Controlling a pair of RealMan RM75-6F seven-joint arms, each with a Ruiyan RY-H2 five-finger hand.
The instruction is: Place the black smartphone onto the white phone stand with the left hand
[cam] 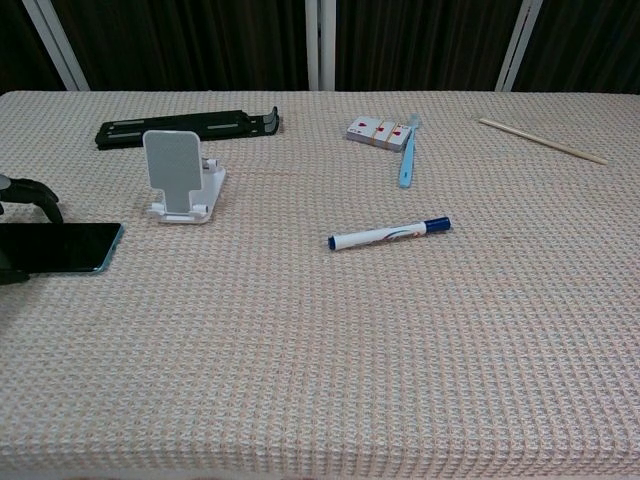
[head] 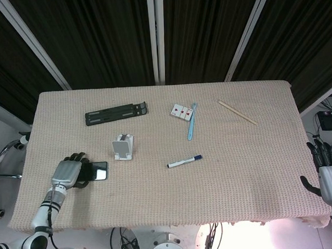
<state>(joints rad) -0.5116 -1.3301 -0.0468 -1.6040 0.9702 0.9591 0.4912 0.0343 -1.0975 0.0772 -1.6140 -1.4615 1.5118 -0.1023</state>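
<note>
The left hand [head: 67, 174] is seen low at the near left of the table [head: 224, 199], laid over the near end of the black smartphone [head: 95, 171], and a grasp is being set: in the chest view dark fingers [cam: 30, 192] are curled over the phone's far edge while another part of the hand is pressed against its near edge, so the phone is pinched across its width. It is judged to be taken this way so that the free end stays clear for seating. The phone looks to lie flat on the cloth, screen up, its free end pointing away from the hand toward the table's middle; whether it is lifted at all cannot be told.

Just beyond the fingertips and a little to the right, the white phone stand [head: 123, 147] is set upright with its backrest tilted, near the phone but apart from it. The ledge at its foot is what the phone will have to be stood against, so a lift and a tip-up are called for.

Farther out from the hand, a black folding rack [head: 117, 113] lies flat. Well off to the right, a blue-capped marker [head: 184, 161], a toothbrush [head: 192, 122], a small card pack [head: 182, 111] and a chopstick [head: 237, 112] are scattered, none in the path.

The right hand [head: 329, 175] is parked off the table's right edge, fingers loosely apart, nothing held.
</note>
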